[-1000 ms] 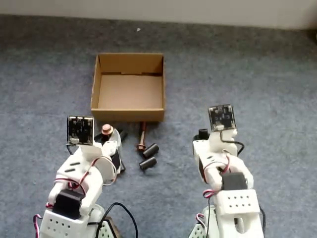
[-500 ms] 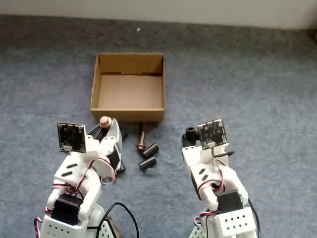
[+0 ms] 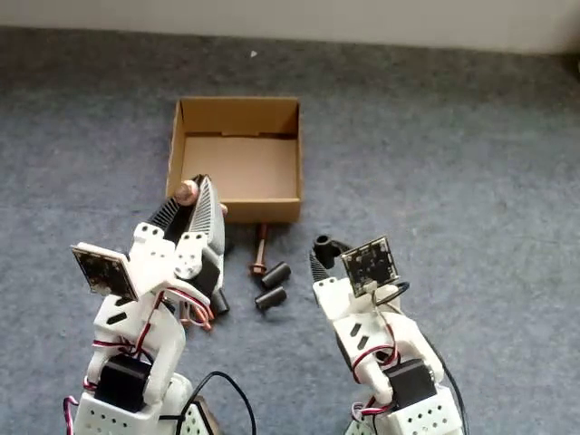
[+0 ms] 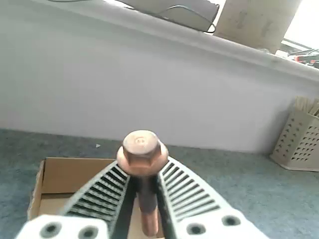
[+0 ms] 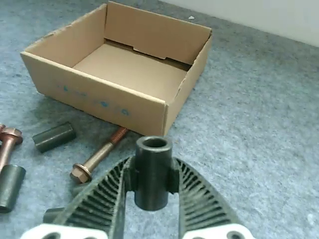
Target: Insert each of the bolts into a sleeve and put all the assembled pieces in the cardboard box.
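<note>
1. Step in hand (judged): mating the held bolt with the held sleeve. The left jaws clamp the bolt's shank, with the head standing proud of their tips. The right jaws grip the sleeve around its middle, bore open.
2. Good practice: bring shank and bore onto one axis before pushing, since a tilted entry would likely jam.
3. Bolt: copper-coloured with a flanged hexagonal head, held at the near wall of the cardboard box.
4. Sleeve: dark, short and tubular, held above the table, just right of a loose bolt and loose sleeves.
</note>
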